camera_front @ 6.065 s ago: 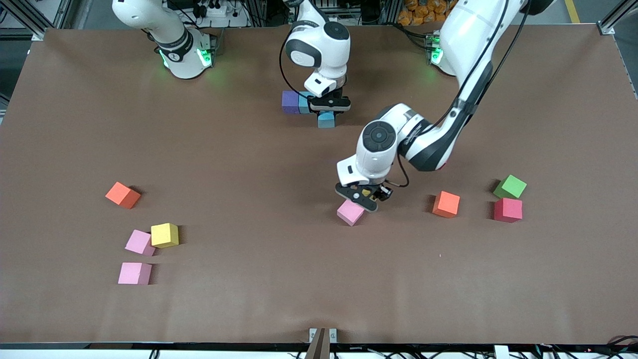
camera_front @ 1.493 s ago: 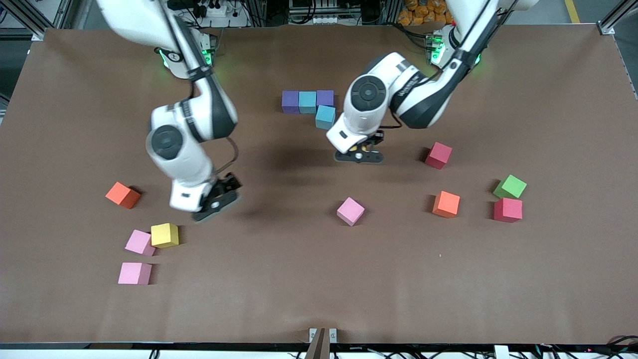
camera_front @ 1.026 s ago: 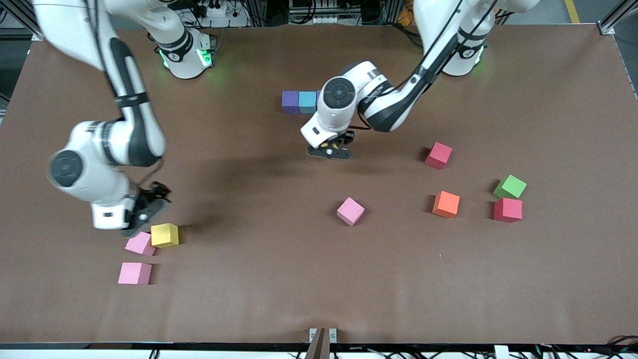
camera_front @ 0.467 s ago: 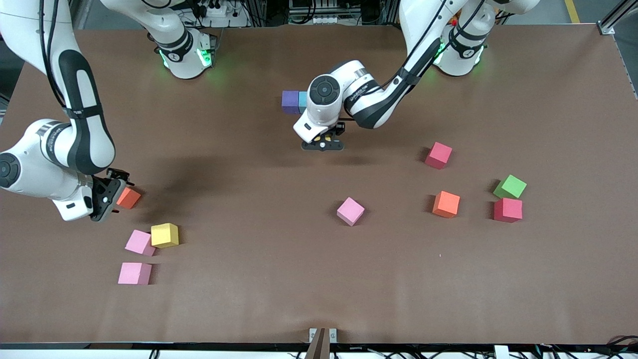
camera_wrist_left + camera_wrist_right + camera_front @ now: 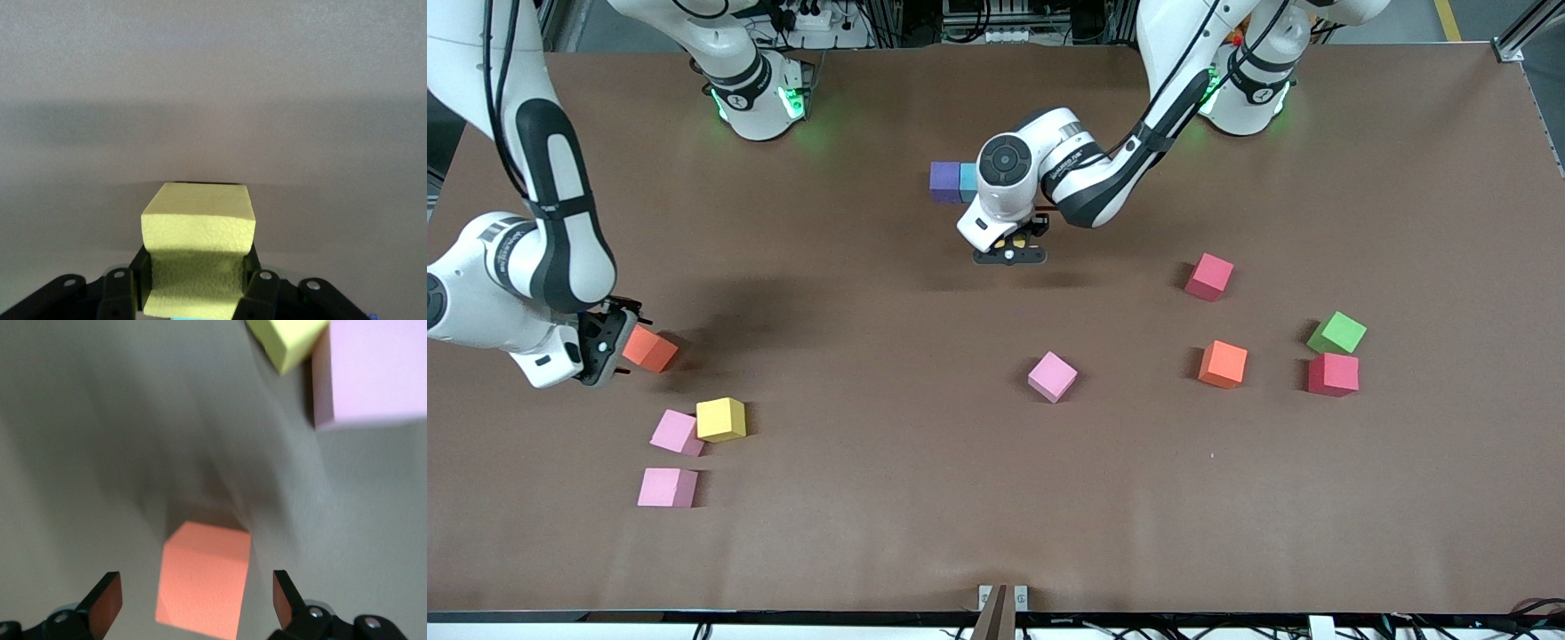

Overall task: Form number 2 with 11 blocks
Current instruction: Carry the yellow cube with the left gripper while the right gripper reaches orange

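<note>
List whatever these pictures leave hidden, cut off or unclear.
- Started digit row: in the front view the left arm covers everything past its purple and cyan cubes.
- Held yellow cube: its lower part is hidden between the left gripper's shut jaws.
- Orange cube: the right wrist view is smeared, so contact with the open right gripper can't be judged.

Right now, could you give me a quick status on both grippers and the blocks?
Left gripper shut on yellow block, beside the started row. Right gripper open at orange block, not gripping. Nothing in the way.
</note>
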Tool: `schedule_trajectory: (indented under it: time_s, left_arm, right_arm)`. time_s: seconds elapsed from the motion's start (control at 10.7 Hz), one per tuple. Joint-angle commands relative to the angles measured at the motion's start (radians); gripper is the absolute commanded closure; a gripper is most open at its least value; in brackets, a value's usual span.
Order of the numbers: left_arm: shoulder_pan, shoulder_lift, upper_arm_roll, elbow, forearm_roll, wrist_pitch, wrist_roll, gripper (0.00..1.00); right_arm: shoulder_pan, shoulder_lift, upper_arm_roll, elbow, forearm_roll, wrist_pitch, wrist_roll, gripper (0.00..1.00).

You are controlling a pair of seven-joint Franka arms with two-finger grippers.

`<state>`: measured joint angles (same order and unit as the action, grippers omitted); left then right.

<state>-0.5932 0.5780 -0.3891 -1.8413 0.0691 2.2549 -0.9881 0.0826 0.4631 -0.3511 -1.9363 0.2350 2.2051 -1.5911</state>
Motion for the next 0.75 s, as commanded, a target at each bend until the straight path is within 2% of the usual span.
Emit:
schedule_trajectory:
  time_s: [0.0,0.19,0.65]
  left_arm:
    - [-0.005,-0.024,-0.004,-0.016,0.026,-0.005,-0.038,0.76]
    - [-0.002,-0.024,-0.004,-0.009,0.025,-0.003,-0.038,0.76]
    - [-0.005,-0.018,-0.005,-0.006,0.035,-0.002,-0.037,0.75]
  right_arm:
    - [-0.026,0.028,0.014,-0.004,0.033,0.028,-0.021,0.00]
    - [-0.026,0.046,0.012,-0.015,0.098,0.030,0.002,0.00]
    - [-0.041,0.083,0.012,-0.018,0.112,0.059,0.002,0.00]
